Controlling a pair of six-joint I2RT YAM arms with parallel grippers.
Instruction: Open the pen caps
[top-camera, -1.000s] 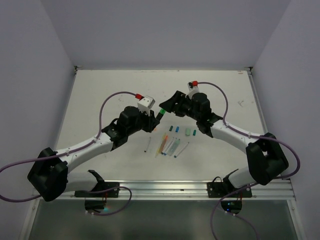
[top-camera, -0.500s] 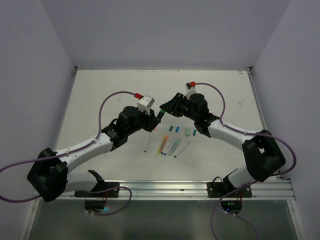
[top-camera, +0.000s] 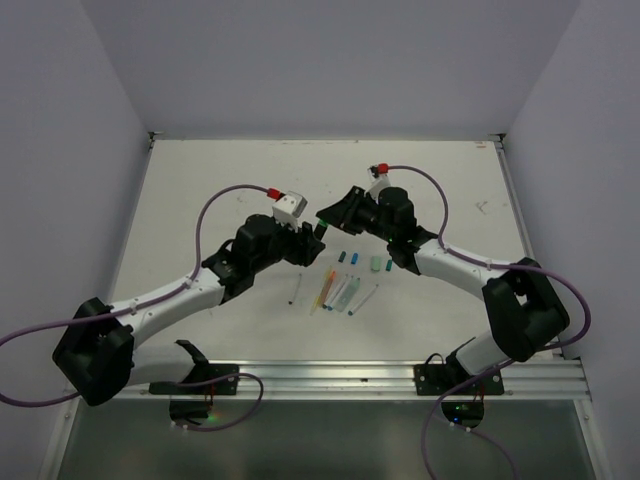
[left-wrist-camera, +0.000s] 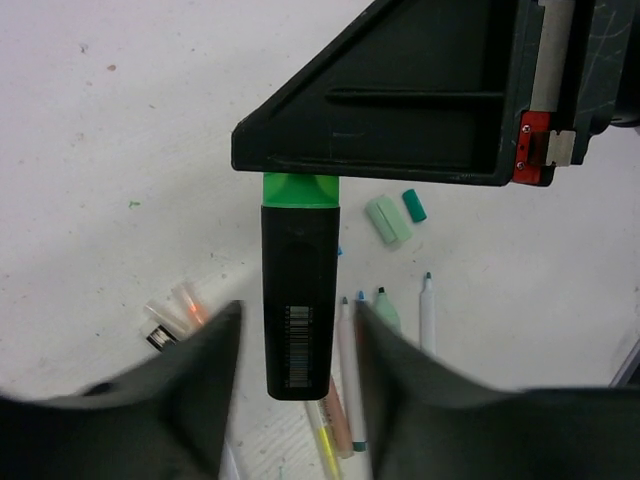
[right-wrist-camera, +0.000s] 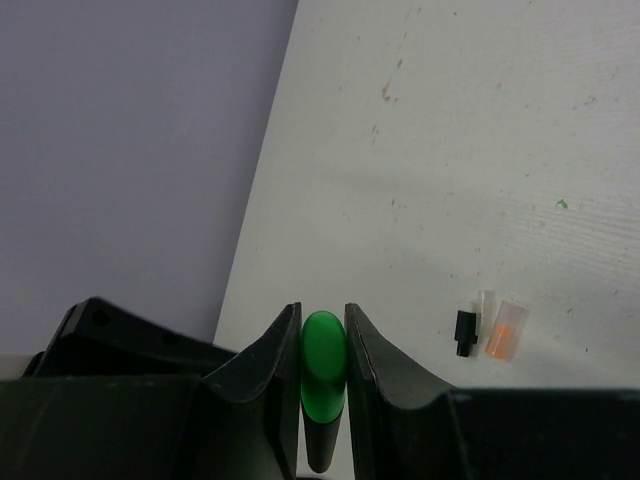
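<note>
Seen from above, both arms reach in over the white table (top-camera: 200, 190), elbows bent outward. The left gripper (top-camera: 313, 233) and right gripper (top-camera: 328, 216) meet almost tip to tip, raised beyond the row of loose pens (top-camera: 340, 288). Since a second ago the right arm has edged slightly toward the left one, its elbow drawn in; the left arm has barely shifted.

In the left wrist view, the fingers (left-wrist-camera: 200, 390) flank a black highlighter barrel (left-wrist-camera: 300, 300) (barcode facing the camera). A sliver of table shows on each side, so they are not actually pinching it. The bright green cap (left-wrist-camera: 299, 190) disappears under the right gripper's dark finger, and a pale mint cap (left-wrist-camera: 386, 219) lies on the table beyond.

In the right wrist view, the fingers (right-wrist-camera: 365, 350) are clamped against both sides of the green cap, which is held off the table.
</note>
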